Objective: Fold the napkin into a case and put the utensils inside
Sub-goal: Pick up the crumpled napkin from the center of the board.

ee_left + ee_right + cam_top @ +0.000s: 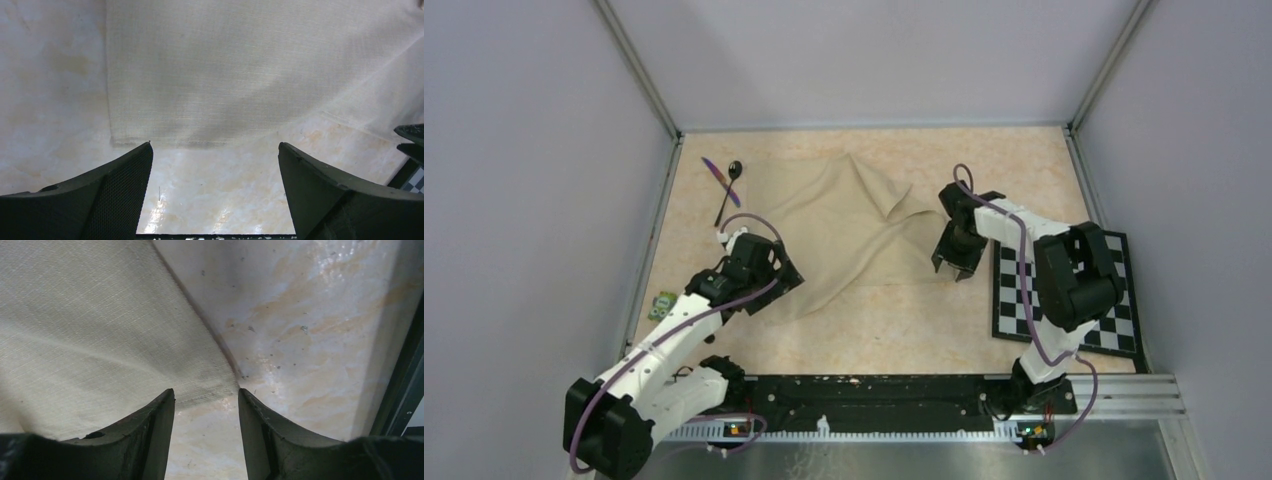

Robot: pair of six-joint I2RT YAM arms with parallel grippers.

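The beige napkin (pixel 844 235) lies spread and rumpled across the middle of the table, with a raised crease near its far corner. A black spoon (pixel 731 185) and a thin purple knife (pixel 720 181) lie crossed at the far left, off the cloth. My left gripper (pixel 776 283) is open at the napkin's near-left corner (pixel 150 135), with only bare table between its fingers. My right gripper (pixel 956 266) is open over the napkin's right corner (pixel 215 385); the cloth edge lies just ahead of its fingertips (pixel 167 397), not pinched.
A black-and-white checkerboard (pixel 1114 300) lies at the right, partly under the right arm. A small green-patterned item (pixel 662 304) sits at the table's left edge. A black rail (pixel 864 390) runs along the near edge.
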